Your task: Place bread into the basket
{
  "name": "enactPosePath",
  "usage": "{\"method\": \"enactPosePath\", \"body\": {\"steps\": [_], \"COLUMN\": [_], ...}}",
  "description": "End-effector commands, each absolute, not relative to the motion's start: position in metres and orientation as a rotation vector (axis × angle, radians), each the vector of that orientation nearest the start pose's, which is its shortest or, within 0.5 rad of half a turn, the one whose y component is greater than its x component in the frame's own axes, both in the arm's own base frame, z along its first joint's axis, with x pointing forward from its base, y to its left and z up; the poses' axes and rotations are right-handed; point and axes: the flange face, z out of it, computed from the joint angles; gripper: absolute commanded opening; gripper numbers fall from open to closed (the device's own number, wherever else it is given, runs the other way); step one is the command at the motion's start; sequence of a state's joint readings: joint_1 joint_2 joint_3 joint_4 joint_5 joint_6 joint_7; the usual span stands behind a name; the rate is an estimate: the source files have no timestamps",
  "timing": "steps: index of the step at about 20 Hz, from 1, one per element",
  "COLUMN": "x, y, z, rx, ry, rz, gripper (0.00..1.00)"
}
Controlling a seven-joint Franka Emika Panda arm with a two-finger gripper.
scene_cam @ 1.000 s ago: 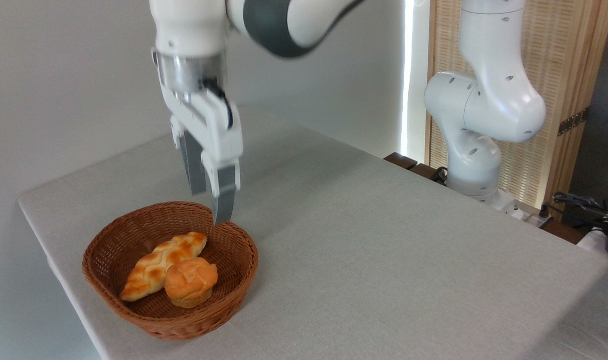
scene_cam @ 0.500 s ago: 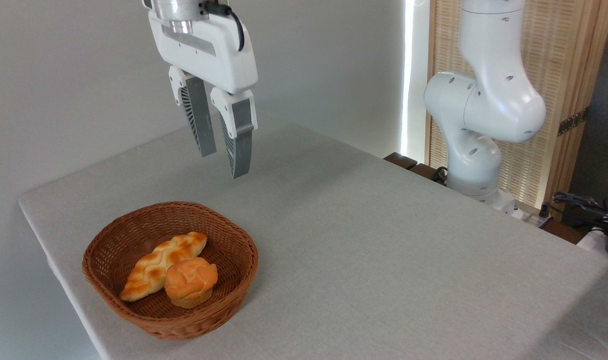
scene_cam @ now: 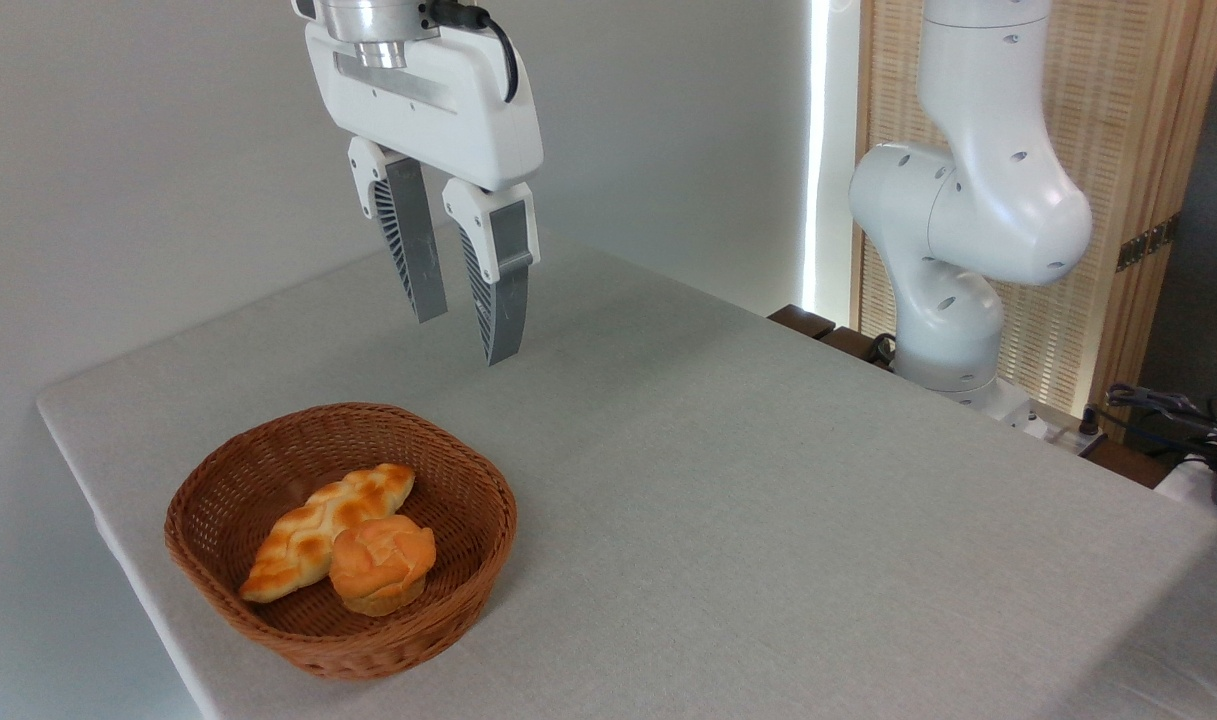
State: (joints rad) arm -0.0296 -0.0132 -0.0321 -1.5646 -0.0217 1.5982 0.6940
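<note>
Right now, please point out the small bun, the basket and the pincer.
bun (scene_cam: 381, 560), fixed camera, on its domed orange top.
basket (scene_cam: 353, 655), fixed camera, on its near woven wall.
pincer (scene_cam: 465, 340), fixed camera, midway between its two fingertips; jaws apart, empty.

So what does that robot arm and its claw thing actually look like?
The arm is glossy white, built of rounded segments. Its gripper has a boxy white body under a silver metal collar, a black cable on top, and two grey ribbed tapering fingers.
</note>
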Motion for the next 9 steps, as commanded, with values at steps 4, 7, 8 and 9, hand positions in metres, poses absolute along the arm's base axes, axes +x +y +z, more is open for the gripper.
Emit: {"method": "enactPosePath", "body": {"steps": [4, 7, 8, 9], "x": [0.5524, 0.5524, 0.5522, 0.5524], "y": [-0.0401, -0.0392, -0.04, -0.04], "z": [0.6375, 0.6368, 0.6359, 0.636], "rx": [-2.92, -2.921, -2.922, -2.922], "ry": [1.158, 1.156, 1.156, 1.156], "rz": [-0.048, -0.046, -0.041, -0.043], "gripper": [1.0, 1.0, 1.0, 1.0]}}
